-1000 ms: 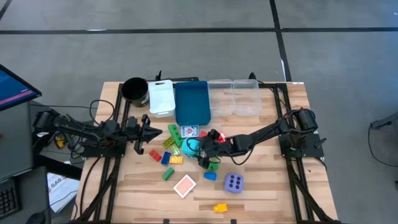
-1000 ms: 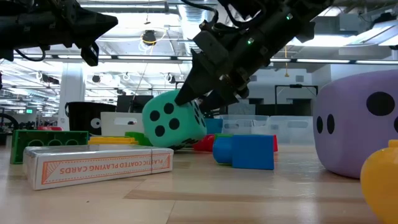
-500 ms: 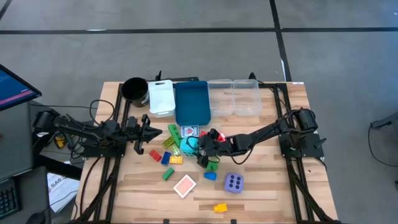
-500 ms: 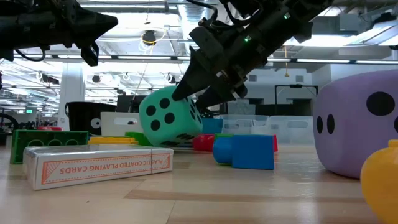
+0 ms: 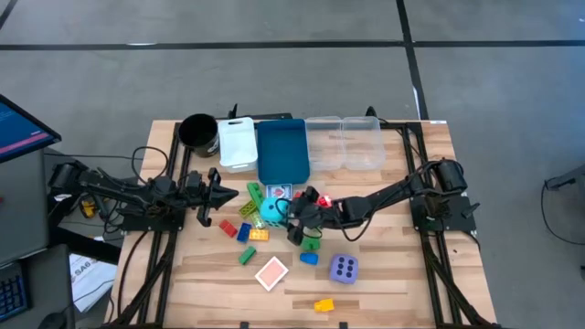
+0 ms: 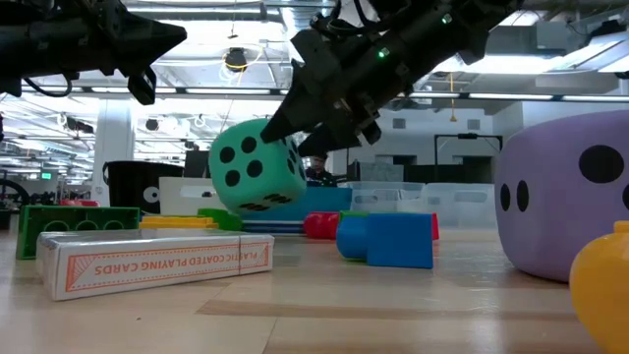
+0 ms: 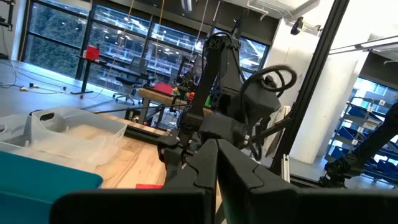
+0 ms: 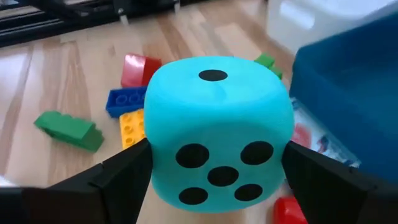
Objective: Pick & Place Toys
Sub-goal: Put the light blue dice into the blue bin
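Observation:
A cyan soft die (image 8: 217,137) with black dots hangs just above the table's middle (image 6: 257,165), with my right gripper (image 5: 278,213) shut on it. Loose bricks lie around and below it: red, blue and yellow ones (image 8: 133,99) and a green one (image 8: 68,127). A purple die (image 5: 344,268) rests on the table nearer the front edge, beside a red-backed card box (image 5: 271,272) and a yellow brick (image 5: 324,305). My left gripper (image 5: 233,195) waits shut above the table's left side, touching nothing. My right gripper pinches the cyan die by two opposite side faces (image 8: 155,155), one finger (image 8: 118,177) on each side. The fingers reach in from the table's right, slanting downward. The die is lifted clear of the table, tilted (image 6: 257,165).
A black cup (image 5: 197,131), a white bin (image 5: 237,142), a blue bin (image 5: 282,151) and clear bins (image 5: 343,142) line the far edge. A blue brick (image 6: 385,239) and a green brick (image 5: 313,243) lie under my right arm.
My right gripper has risen a little and carried the cyan die toward the table's left. The die, which rested on the table a second ago, now hangs clear of it and has tipped.

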Tool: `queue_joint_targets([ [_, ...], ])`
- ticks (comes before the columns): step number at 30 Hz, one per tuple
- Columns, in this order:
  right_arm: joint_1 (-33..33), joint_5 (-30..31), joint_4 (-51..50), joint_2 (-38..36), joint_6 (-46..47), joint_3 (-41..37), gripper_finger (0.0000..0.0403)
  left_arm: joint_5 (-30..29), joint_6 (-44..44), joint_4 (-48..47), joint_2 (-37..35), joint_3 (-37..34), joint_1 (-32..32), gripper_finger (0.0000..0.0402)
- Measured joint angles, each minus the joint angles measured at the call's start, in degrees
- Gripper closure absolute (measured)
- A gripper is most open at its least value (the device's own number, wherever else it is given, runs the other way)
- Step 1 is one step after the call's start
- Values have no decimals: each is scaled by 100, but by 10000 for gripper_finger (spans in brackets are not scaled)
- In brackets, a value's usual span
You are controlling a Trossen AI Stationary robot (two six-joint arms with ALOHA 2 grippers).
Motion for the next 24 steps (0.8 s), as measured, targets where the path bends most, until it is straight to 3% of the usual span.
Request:
queue_joint_targets([
  [10,-201,1612,-309,-2,-257,296,71,9,-11,-134,0,2,-2,399],
  [15,-535,2248,162,-2,-259,296,71,29,-13,-149,-2,0,-2,399],
  [19,-1073,2328,512,-2,-272,298,72,29,-13,-149,-1,0,-2,399],
  [24,-1961,1754,509,-2,16,298,72,28,-125,-147,0,2,-2,399],
])
